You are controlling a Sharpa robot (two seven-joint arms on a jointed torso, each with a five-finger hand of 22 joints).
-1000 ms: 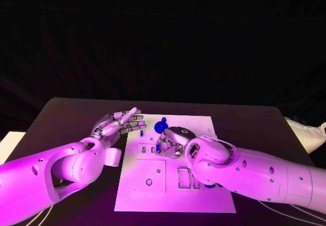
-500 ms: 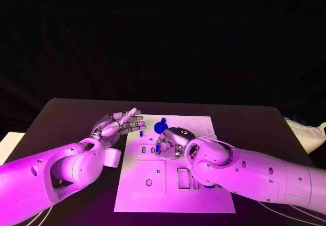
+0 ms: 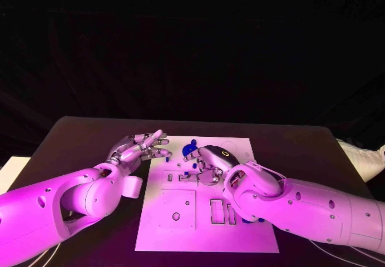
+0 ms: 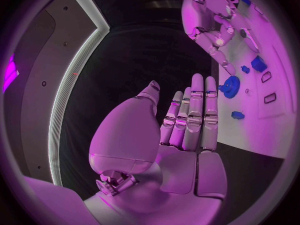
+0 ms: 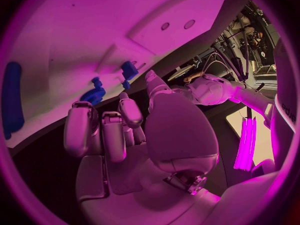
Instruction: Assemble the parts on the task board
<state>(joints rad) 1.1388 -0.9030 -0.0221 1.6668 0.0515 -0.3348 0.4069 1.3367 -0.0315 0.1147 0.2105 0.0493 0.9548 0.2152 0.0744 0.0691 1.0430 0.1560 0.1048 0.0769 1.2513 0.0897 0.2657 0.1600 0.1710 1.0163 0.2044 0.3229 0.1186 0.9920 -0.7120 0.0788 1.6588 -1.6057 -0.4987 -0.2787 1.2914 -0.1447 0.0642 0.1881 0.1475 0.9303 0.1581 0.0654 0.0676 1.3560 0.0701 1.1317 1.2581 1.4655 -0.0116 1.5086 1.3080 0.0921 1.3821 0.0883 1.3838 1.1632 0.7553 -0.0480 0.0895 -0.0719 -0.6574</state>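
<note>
1. On the black counter point(image 3: 88, 139), over the middle of the white task board point(image 3: 205, 233), the right robot hand point(image 3: 210, 165) is now sitting slightly farther from the robot than a second ago. It is lifting up near the blue gear-shaped part point(image 3: 190, 149), which is lying where it was.
2. The right robot hand's fingers are opening a little above the board. The right wrist view is showing no part in the palm, but whether the fingertips are pinching anything cannot be told.
3. The left robot hand point(image 3: 141, 147) is hovering beside the board's left edge, released and grasping nothing. Its fingers are lying about as high as a second ago.
4. Judged from this small shift, the right robot hand is probably backing off after letting go of the blue block. No part is appearing newly seated, so the assembly seems to be at an early stage.
5. Counted, the scene is showing:
   - two robot hands
   - one task board
   - one gear-shaped part
   - one blue block point(image 4: 259, 63)
   - two small blue studs point(image 4: 237, 115) point(image 4: 245, 69)
   - one long blue bar point(image 5: 12, 102)
6. All five parts are lying or standing on the board, none in a robot hand's visible grasp.
</note>
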